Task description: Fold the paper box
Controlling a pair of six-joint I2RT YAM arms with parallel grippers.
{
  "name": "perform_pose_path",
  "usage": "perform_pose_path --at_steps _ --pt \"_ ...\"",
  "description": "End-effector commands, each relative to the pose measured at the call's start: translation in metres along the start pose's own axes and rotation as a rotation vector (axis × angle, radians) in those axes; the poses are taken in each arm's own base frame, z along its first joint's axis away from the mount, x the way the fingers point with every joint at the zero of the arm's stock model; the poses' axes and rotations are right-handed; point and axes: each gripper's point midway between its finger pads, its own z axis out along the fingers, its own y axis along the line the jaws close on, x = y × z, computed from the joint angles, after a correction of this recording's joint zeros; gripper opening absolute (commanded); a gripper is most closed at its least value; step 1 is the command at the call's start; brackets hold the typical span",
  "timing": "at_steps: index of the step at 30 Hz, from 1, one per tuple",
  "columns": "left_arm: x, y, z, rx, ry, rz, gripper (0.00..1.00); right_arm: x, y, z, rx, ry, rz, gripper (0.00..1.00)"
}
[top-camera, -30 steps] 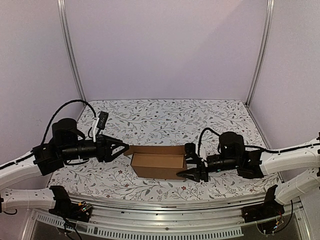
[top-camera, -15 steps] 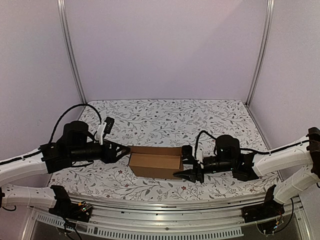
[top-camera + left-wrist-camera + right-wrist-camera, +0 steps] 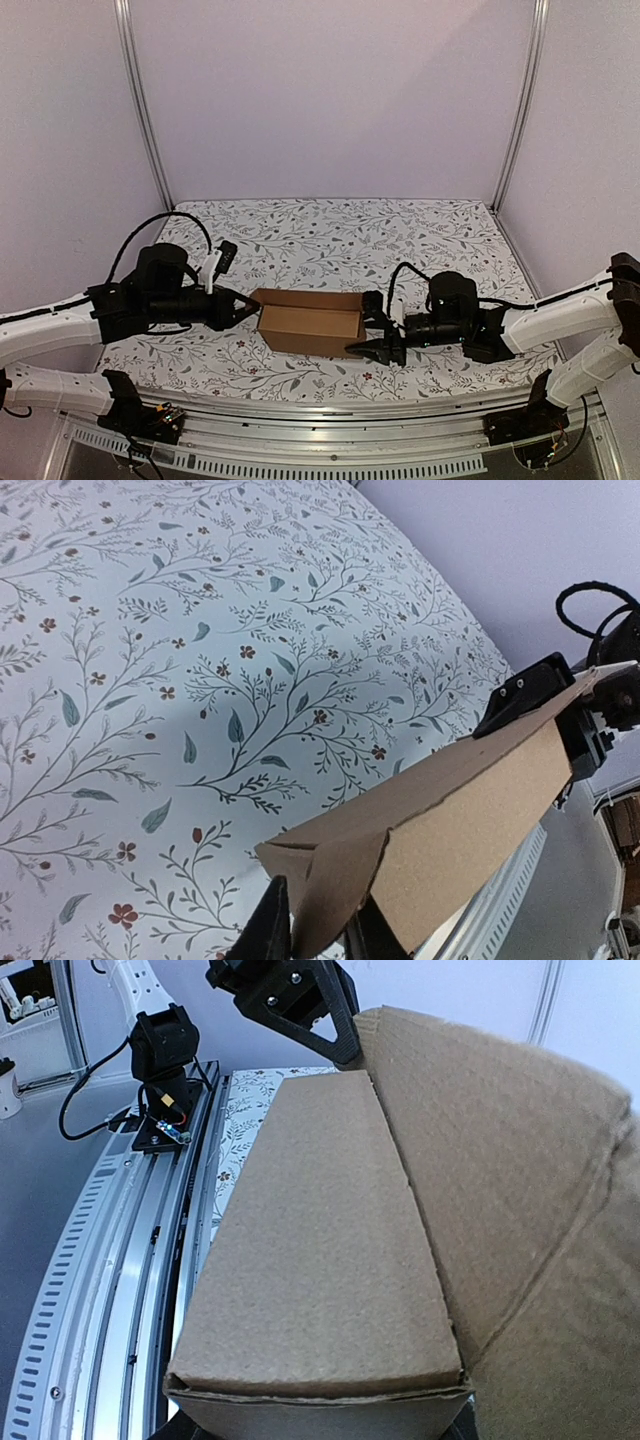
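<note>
The paper box point(image 3: 312, 325), plain brown cardboard, is held lengthwise above the floral table between my two arms. My left gripper point(image 3: 244, 308) is at its left end. In the left wrist view the box point(image 3: 470, 810) runs away to the upper right, and the left gripper point(image 3: 318, 908) is still part open around the flap at the near end. My right gripper point(image 3: 376, 327) straddles the right end. The right wrist view is filled by the box point(image 3: 320, 1250), and the right gripper point(image 3: 315, 1426) is half open across that end, only its finger edges showing in the bottom corners.
The floral cloth point(image 3: 330, 235) covers the table to the back wall. An aluminium rail point(image 3: 320, 415) runs along the near edge, also seen in the right wrist view point(image 3: 110, 1260). Frame posts point(image 3: 143, 100) stand at the back corners. Black cables loop over both arms.
My left arm has moved right to the box's left end and its jaws are closing on the flap. The right arm and the box have shifted slightly left.
</note>
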Motion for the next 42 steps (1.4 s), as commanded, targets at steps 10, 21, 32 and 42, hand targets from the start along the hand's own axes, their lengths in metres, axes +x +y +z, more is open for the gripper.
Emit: perform_pose_path --at_steps 10,21,32,42 --pt "-0.014 -0.007 -0.007 -0.022 -0.013 0.028 0.21 0.010 0.000 0.003 0.010 0.018 0.012 0.14" --pt "-0.015 -0.009 -0.003 -0.036 0.019 0.025 0.00 0.015 -0.001 0.007 0.055 0.041 -0.018 0.13" --pt "-0.021 -0.014 0.000 -0.069 0.083 -0.007 0.00 0.027 0.004 0.014 0.108 0.092 -0.119 0.11" --pt "-0.028 -0.018 0.004 -0.092 0.142 0.022 0.00 0.039 0.012 0.011 0.087 0.136 -0.169 0.11"
